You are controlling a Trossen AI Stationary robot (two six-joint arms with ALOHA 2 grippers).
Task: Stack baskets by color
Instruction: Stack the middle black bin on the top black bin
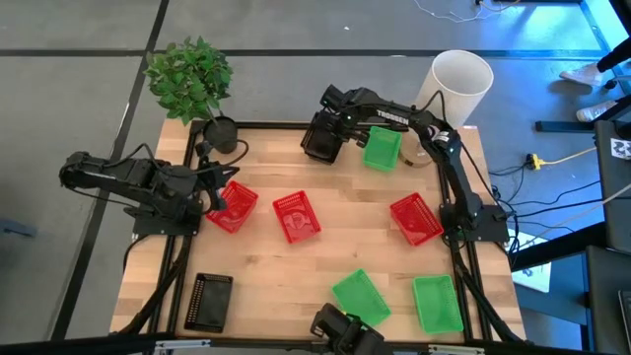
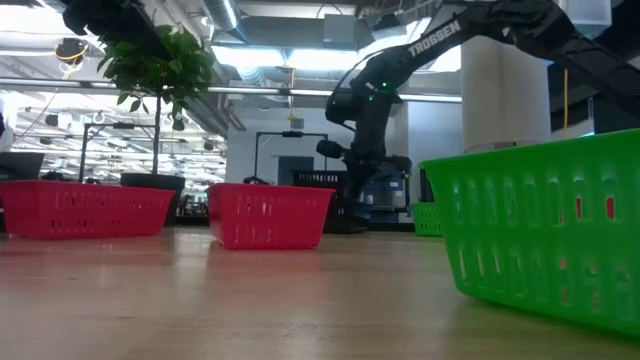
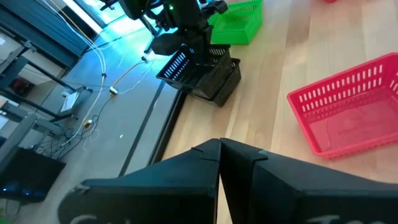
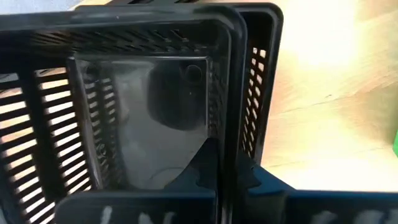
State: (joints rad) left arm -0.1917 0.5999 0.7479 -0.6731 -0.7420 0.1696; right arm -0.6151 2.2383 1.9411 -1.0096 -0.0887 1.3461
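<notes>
Black plastic is being clamped by the right hand [image 4: 225, 163]: its fingers are being pressed together on one side wall of a black basket [image 3: 181, 63], which is being held tilted, open side up, partly inside a second black basket [image 3: 217, 84]. This pair is being kept at the far edge of the worktop [image 1: 286, 281], about midway along it. A third black basket [image 1: 208, 301] is lying flat at the near left corner, its long axis running from far to near.

Nine baskets are being counted in all: three black, three red and three green.

One red basket [image 1: 232, 206] is lying left of centre, turned diagonally. A second red basket [image 1: 296, 217] is lying at the middle, also a little askew. A third red basket [image 1: 415, 219] is lying towards the right edge, its long axis slanted.

One green basket [image 1: 382, 147] is lying just beside the black pair, to its right, with its long axis nearly far to near. A second green basket [image 1: 360, 298] is lying diagonally near the front edge. A third green basket [image 1: 438, 303] is lying to the right of that one, its long axis running far to near. All of them are open side up.

Nothing is being held by the left hand [image 3: 219, 152], whose fingers are being kept together. It is being held high above the worktop, over the far side of the leftmost red basket.

One potted plant [image 1: 222, 130] is standing at the far left corner, and one white cylinder [image 1: 461, 84] at the far right corner.
</notes>
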